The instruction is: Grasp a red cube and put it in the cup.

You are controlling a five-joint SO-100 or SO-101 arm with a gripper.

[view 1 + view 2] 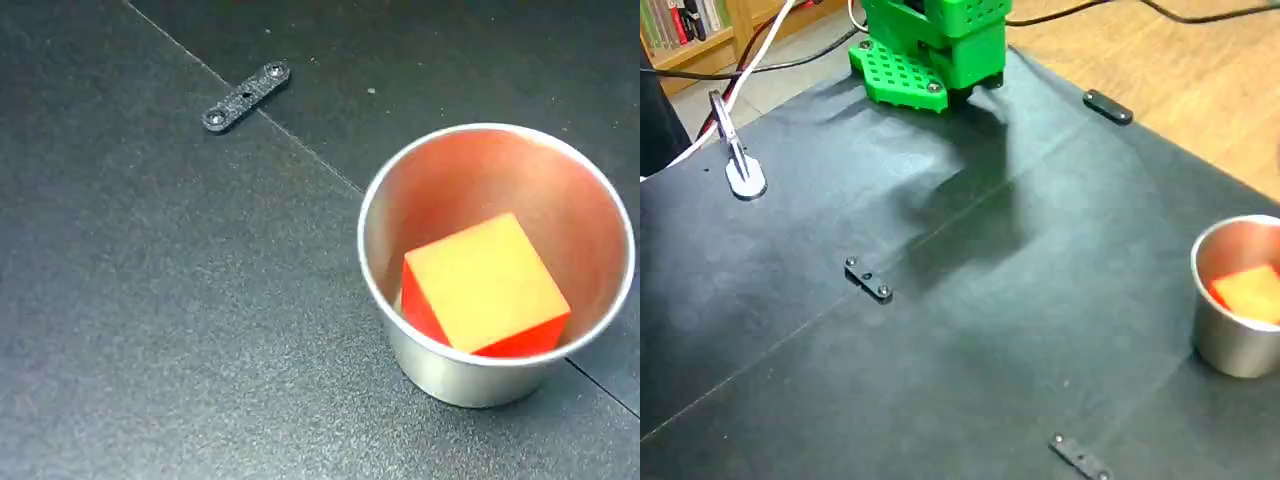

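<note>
The red cube (pixel 487 283) lies inside the cup (pixel 455 375), tilted, its lighter orange top face up and a red side showing. The cup is shiny silver metal and stands upright on the black mat at the right in both fixed views; in the wider one, the cup (pixel 1230 345) is cut by the right edge with the cube (pixel 1250 290) showing over its rim. No gripper shows in either view. Only the arm's green base (pixel 935 45) stands at the far edge of the mat.
Small black flat brackets lie on the mat (pixel 940 330): one (pixel 245 96) far left of the cup, others (pixel 868 279), (pixel 1107 106), (pixel 1080 457). A metal clamp (pixel 738 160) and cables sit at the far left. Wooden floor lies beyond the mat's right edge.
</note>
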